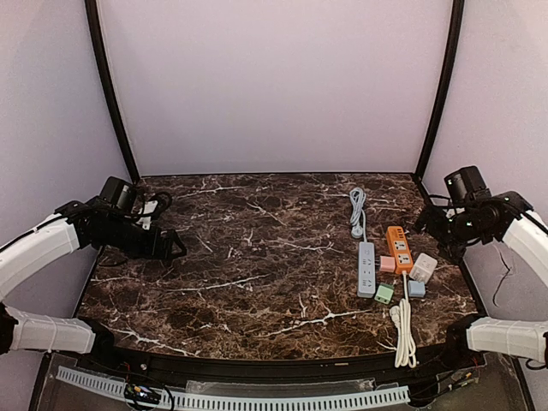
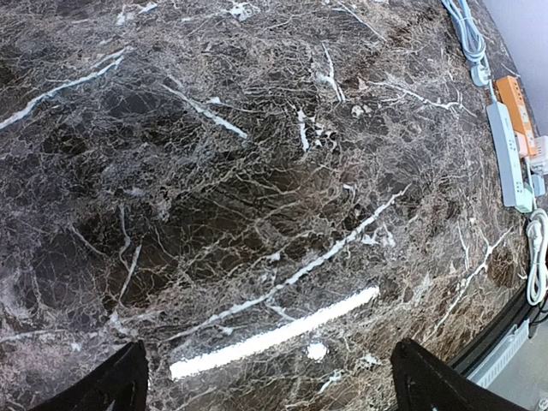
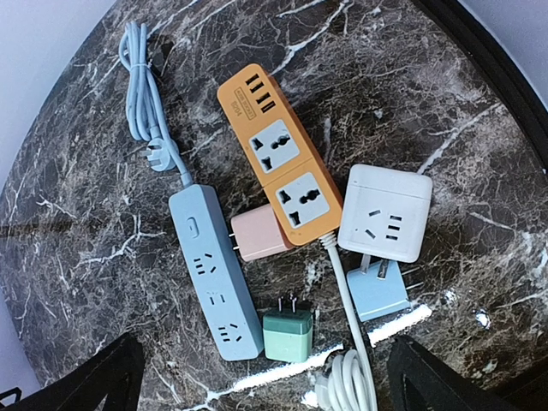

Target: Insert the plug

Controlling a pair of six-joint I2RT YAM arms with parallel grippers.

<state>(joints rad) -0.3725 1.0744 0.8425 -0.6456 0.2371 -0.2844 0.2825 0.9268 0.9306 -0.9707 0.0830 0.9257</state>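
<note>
Three small plugs lie on the marble table at the right: a pink one (image 3: 259, 234) (image 1: 387, 264), a green one (image 3: 287, 334) (image 1: 384, 294) with its prongs pointing away, and a light blue one (image 3: 377, 291) (image 1: 416, 288). Around them are a blue-grey power strip (image 3: 212, 274) (image 1: 366, 268), an orange power strip (image 3: 278, 167) (image 1: 399, 248) and a white cube socket (image 3: 385, 212) (image 1: 423, 267). My right gripper (image 3: 265, 381) (image 1: 437, 227) hovers open above this group, holding nothing. My left gripper (image 2: 270, 385) (image 1: 175, 247) is open over bare marble at the far left.
A coiled white cord (image 3: 347, 385) (image 1: 403, 334) from the orange strip lies by the table's front edge. The blue-grey strip's bundled cord (image 1: 357, 210) stretches toward the back. White walls and black posts enclose the table (image 1: 257, 257).
</note>
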